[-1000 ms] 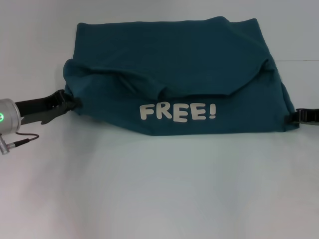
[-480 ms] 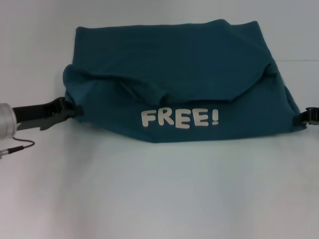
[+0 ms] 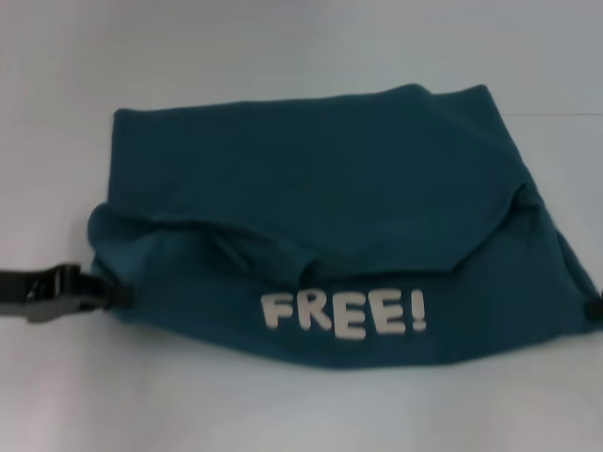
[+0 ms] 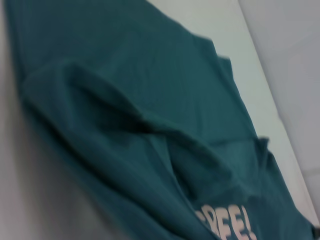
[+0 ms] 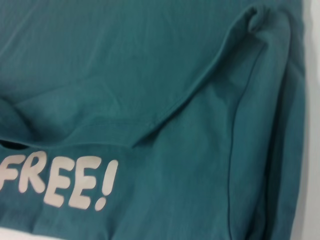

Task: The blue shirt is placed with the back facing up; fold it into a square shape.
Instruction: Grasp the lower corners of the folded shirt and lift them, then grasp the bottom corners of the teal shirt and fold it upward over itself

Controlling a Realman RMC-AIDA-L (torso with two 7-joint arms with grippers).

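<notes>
The blue shirt [image 3: 320, 188] lies half folded on the white table [image 3: 283, 414], a dark teal bundle with white "FREE!" lettering [image 3: 344, 314] along its near edge. A folded-over flap runs across its middle, also visible in the left wrist view [image 4: 125, 100] and the right wrist view [image 5: 150, 60]. My left gripper [image 3: 118, 294] reaches in from the left edge and is shut on the shirt's near left corner. Only a dark sliver of my right gripper [image 3: 595, 307] shows at the right edge, pinching the near right corner.
Bare white tabletop runs in front of the shirt and behind it. A faint seam or table edge [image 3: 556, 114] crosses the far right. No other objects show.
The shirt has slid toward me, its near edge dropping well down the head view. Both grippers moved back with its corners and now sit at the frame's sides.
</notes>
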